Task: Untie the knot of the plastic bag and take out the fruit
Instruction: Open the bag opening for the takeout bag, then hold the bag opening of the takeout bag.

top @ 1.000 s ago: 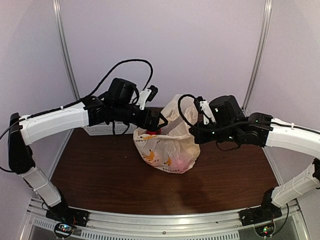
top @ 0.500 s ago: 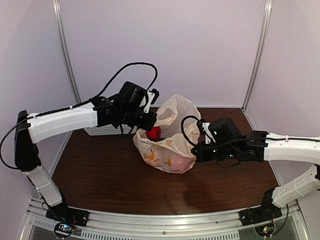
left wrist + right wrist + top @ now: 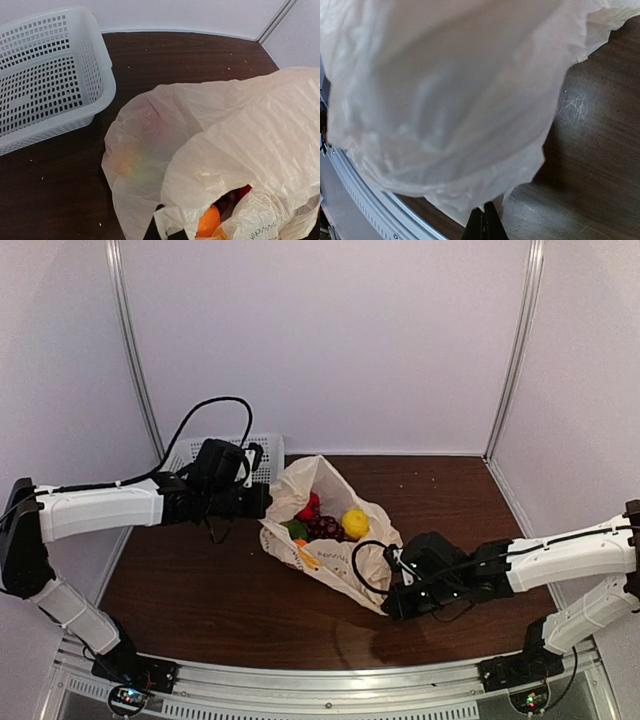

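Note:
The plastic bag lies in the middle of the table with its mouth spread wide. No knot shows. Inside is the fruit: a yellow one, a red one and a dark bunch. My left gripper is shut on the bag's left rim. In the left wrist view that gripper pinches the film beside an orange fruit. My right gripper is shut on the bag's near-right edge. The right wrist view has the bag filling it above that gripper.
A white perforated basket stands at the back left behind the left arm; the left wrist view has the basket at upper left. The metal rail at the table's near edge runs close to my right gripper.
My left gripper shut on the bag's rim and drew it left. My right gripper pulled its edge down toward the near right. The mouth spread open and more fruit came into view.

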Motion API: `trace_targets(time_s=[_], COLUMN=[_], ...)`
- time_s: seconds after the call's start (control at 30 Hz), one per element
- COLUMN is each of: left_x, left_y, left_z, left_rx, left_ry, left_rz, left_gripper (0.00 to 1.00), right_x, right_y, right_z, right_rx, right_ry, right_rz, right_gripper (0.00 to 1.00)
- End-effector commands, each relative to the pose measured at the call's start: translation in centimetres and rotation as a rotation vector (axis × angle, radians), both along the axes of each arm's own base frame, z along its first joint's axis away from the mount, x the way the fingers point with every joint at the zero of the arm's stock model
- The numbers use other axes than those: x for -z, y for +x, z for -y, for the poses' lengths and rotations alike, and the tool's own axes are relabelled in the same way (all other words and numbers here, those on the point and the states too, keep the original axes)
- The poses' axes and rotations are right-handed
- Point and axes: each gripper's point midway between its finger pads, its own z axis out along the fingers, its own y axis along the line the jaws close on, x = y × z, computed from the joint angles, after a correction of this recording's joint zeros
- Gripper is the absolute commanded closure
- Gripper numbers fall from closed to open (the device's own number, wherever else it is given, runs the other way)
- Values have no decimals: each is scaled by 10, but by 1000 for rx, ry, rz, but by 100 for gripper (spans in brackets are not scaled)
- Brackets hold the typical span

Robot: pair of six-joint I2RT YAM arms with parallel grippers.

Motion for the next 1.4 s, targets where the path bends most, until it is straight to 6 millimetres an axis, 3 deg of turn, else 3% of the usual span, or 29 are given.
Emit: trace_targets(time_s=[0.0, 0.1, 0.27, 0.4, 0.57, 0.73, 0.83, 0.93, 1.2, 1.37], left_x=[-42, -39, -29, -23, -20, -19, -19, -19, -20, -18], left_y=[-2, -14, -31, -35, -37, -39, -41, -43, -47, -49], left_z=[5, 1, -8, -14, -14, -17, -19, -21, -28, -33], left_rx=[15, 41, 54, 42, 42, 38, 37, 33, 13, 2], left_ry=[-186, -220, -270, -279, -288, -295, -292, -295, -307, -302], left_rz=[118, 133, 134, 125, 124, 128, 124, 127, 128, 125], left_gripper=[100, 100, 100, 100, 100, 100, 100, 100, 100, 100], right_x=[13, -1, -62, -120, -181, -236, -257, -250, -182, -136], right_y=[-28, -26, -7, 2, 11, 33, 46, 64, 110, 144], right_z=[-6, -10, -11, -7, -8, -23, -34, -49, -96, -112], right_rx=[-114, -152, -178, -195, -192, -158, -136, -122, -109, -69], right_ry=[-28, -33, -18, 19, 96, 164, 183, 115, -100, -181], right_rz=[-82, -46, 125, 265, 406, 565, 631, 639, 594, 562], right_gripper=[100, 99, 55, 34, 30, 31, 31, 33, 39, 39])
